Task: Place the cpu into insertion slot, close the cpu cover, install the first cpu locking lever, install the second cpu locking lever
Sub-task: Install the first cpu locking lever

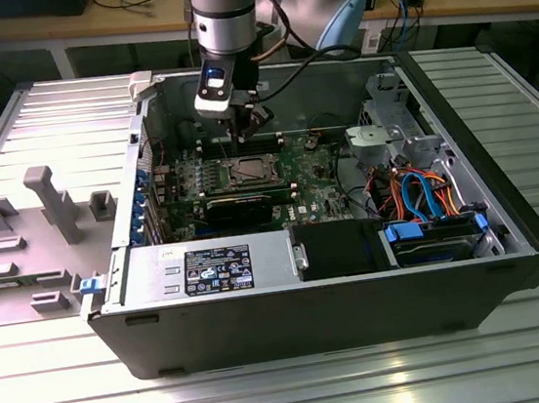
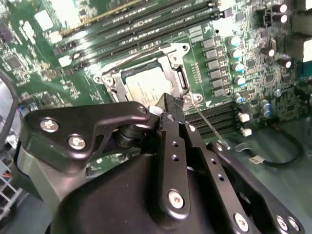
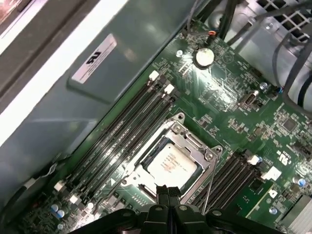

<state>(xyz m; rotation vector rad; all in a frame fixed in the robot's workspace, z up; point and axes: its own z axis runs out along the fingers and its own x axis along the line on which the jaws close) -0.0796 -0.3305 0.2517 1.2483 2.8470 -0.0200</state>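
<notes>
End effector is hanging close over the socket edge, fingertips pressed together, nothing showing between them. Just beyond it the cpu is sitting flat in the insertion slot, with the cpu cover lying down around it. A thin wire locking lever is sticking up beside the socket, unlatched. The green motherboard is lying inside the open computer case, which is resting on the ribbed counter.
</notes>
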